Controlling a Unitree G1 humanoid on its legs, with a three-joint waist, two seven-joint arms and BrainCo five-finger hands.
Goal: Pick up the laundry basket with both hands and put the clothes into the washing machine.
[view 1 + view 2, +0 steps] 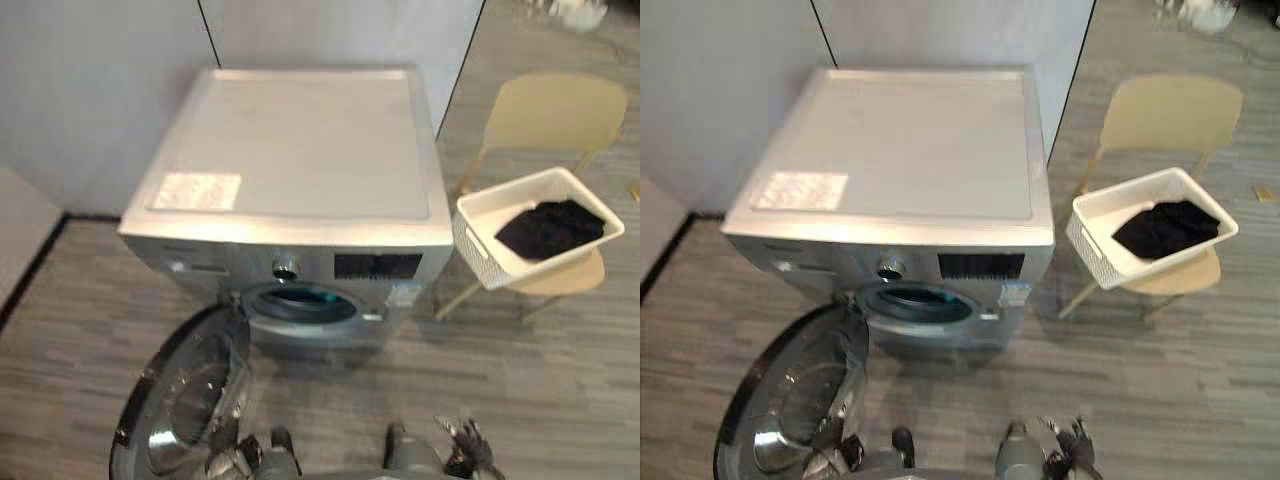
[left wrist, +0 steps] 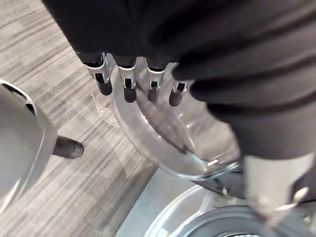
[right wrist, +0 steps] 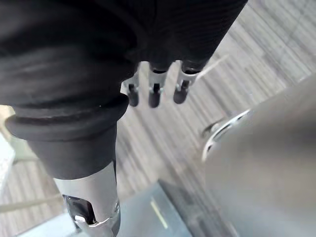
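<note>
1. Silver, dark-tipped fingers of the left hand hang loose and empty just over the round chrome-rimmed glass door, which is swung open
2. The right hand has its fingers relaxed too, grasping nothing, above the grey wood-look floor
3. Ahead of both sets of fingers stands the silver front-loading washing machine
4. Far beyond the right fingers, the white perforated plastic laundry basket, holding black clothes, sits on a beige chair

One washing machine stands on the floor, with one round door open at its front. One beige chair carries one white laundry basket holding one dark garment. Two hands show: the left hand and the right hand.
</note>
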